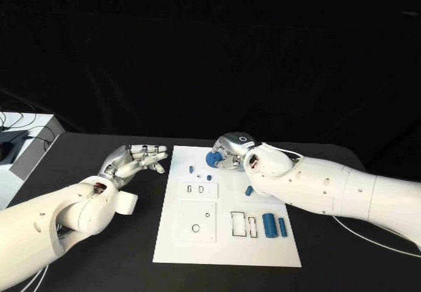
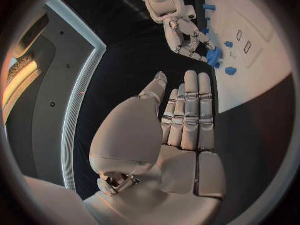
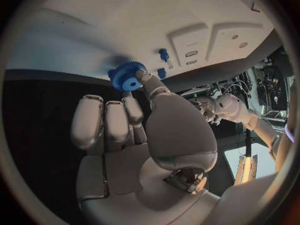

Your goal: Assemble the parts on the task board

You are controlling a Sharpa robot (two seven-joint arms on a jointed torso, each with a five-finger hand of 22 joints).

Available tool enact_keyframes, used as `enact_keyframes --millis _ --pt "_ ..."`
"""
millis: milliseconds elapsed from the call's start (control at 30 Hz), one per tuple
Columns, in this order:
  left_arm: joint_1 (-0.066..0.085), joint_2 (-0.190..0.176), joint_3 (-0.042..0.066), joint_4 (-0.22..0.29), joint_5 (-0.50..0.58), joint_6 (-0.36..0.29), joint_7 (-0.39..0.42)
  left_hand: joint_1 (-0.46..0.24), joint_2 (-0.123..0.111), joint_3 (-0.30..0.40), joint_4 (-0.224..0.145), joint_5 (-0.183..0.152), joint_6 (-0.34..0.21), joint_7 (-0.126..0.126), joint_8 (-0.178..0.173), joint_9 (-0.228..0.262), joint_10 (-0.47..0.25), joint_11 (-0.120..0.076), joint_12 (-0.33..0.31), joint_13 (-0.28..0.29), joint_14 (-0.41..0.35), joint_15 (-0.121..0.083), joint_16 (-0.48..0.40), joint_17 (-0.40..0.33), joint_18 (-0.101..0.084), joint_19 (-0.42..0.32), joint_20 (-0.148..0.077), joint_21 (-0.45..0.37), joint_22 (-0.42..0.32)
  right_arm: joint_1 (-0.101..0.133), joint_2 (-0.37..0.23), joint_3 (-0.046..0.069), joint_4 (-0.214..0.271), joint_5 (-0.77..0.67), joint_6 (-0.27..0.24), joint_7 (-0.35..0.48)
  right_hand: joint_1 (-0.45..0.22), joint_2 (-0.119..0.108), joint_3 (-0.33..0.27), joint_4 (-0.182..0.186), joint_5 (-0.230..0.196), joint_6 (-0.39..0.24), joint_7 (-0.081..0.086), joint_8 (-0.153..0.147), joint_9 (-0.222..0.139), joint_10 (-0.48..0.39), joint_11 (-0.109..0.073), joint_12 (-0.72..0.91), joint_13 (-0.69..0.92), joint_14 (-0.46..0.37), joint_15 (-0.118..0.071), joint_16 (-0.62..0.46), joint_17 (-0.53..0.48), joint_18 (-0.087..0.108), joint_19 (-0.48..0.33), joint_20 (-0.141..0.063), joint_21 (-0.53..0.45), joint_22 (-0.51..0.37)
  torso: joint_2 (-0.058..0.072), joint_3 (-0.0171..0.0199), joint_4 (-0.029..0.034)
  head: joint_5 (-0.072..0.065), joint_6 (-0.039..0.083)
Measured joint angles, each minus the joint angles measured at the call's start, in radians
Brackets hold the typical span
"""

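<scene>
The white task board (image 1: 226, 243) lies lowest in the head view on the black table (image 1: 105, 267), dark curtain behind. Lower right on it stand two blue cylinders (image 1: 274, 225). At its upper edge the right hand (image 1: 235, 152) pinches a blue gear (image 1: 213, 159). Left of the board, the left hand (image 1: 133, 160) hovers, fingers spread, holding nothing. A white box (image 1: 22, 152) with cables sits far left.

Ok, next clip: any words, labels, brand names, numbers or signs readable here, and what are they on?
None can be read.
A small dark ring mark sits on the back of the right hand; it forms no letters.
The task board carries only black outlines and slots, no text.
The blue gear held by the right hand bears no marking.
</scene>
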Motion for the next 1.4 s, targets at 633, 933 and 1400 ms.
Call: enact_keyframes --millis 633,933,1400 --pt "0.0 0.001 0.0 0.0 0.0 0.0 0.0 0.0 0.0 0.0 0.0 0.0 0.0 0.0 0.0 0.0 0.0 0.0 0.0 0.0 0.0 0.0 0.0 0.0 0.0 0.0 0.0 0.0 0.0 -0.01 0.03 0.0 -0.028 -0.022 -0.008 -0.006 -0.003 -0.003 -0.001 -0.001 -0.004 0.002 -0.002 0.0 0.0 0.0 0.0 -0.004 0.0 0.0 0.0 0.0 0.002 0.0 0.0 0.0 0.0 0.001 -0.001 0.0006 -0.0017 0.01 -0.005" --pt "0.0 0.003 0.0 -0.001 0.0 0.0 0.0 0.0 0.0 0.0 0.0 0.0 0.0 0.0 0.0 0.0 0.0 0.0 0.0 0.0 0.0 0.0 0.0 0.0 0.0 0.0 0.0 0.0 0.0 -0.01 0.046 -0.003 -0.054 -0.028 -0.005 -0.006 -0.008 -0.008 0.001 0.002 -0.006 0.005 -0.003 0.0 0.0 0.0 0.0 -0.009 0.0 0.0 0.0 0.0 0.002 0.0 0.0 0.0 0.0 0.001 0.0 0.0012 -0.0021 0.009 -0.005" --pt "0.0 0.003 0.0 -0.001 0.0 0.0 -0.001 0.0 0.0 0.0 0.0 0.0 0.0 0.0 0.0 0.0 0.0 0.0 0.0 0.0 0.0 0.0 0.0 0.0 0.0 0.0 0.0 0.0 0.0 -0.009 0.057 -0.006 -0.063 -0.029 0.003 -0.004 -0.012 -0.012 -0.003 0.011 -0.008 0.0 0.004 -0.003 0.002 0.0 0.0 -0.019 0.0 0.0 0.0 -0.007 0.003 0.0 0.0 0.0 0.0 0.0 0.0 0.0012 -0.002 0.012 -0.011"
